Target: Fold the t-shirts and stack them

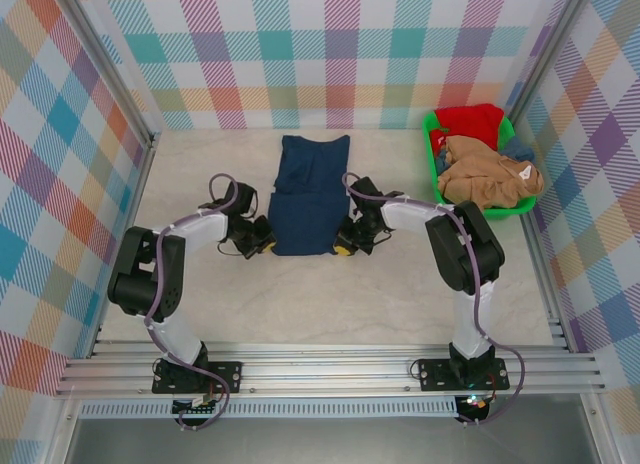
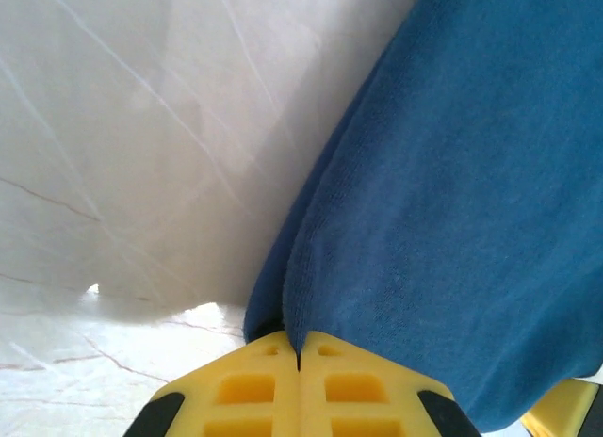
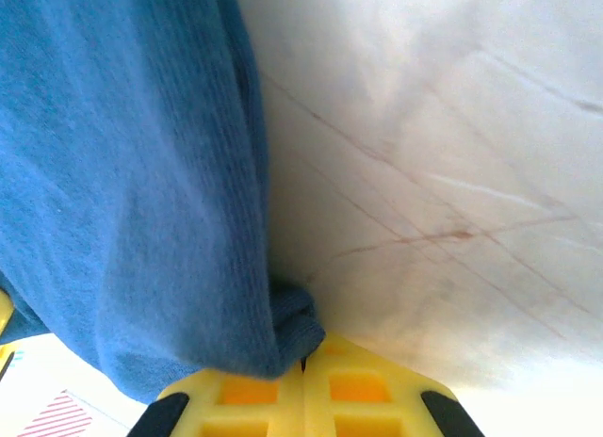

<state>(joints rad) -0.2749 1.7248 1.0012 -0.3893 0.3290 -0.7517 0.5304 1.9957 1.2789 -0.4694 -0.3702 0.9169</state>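
Pinch at both near corners of the blue t-shirt

Blue t-shirt (image 1: 308, 199) lay flat at mid-table (image 1: 330, 304), folded narrow. You had its long axis running from the near edge toward the back wall. The near hem sat between your two arms and the far end pointed at the plaid wall.

Left gripper (image 1: 262, 241) sat at the shirt's near left corner. In the left wrist view its yellow fingers (image 2: 250, 385) were pressed together, and the folded edge of the blue cloth (image 2: 452, 220) ran down into the seam between them.

Right gripper (image 1: 345, 246) sat at the near right corner. In the right wrist view its jaws were likewise pressed together, with a bunched corner of the blue cloth (image 3: 122, 192) caught at the fingertips (image 3: 358, 385).

Green basket (image 1: 432, 169) stood at the far right of the table, well apart from the blue shirt. It held a red t-shirt (image 1: 472, 119) toward the back and a crumpled tan t-shirt (image 1: 485, 179) in front. A small white patch on the tan one was too small for you to read.
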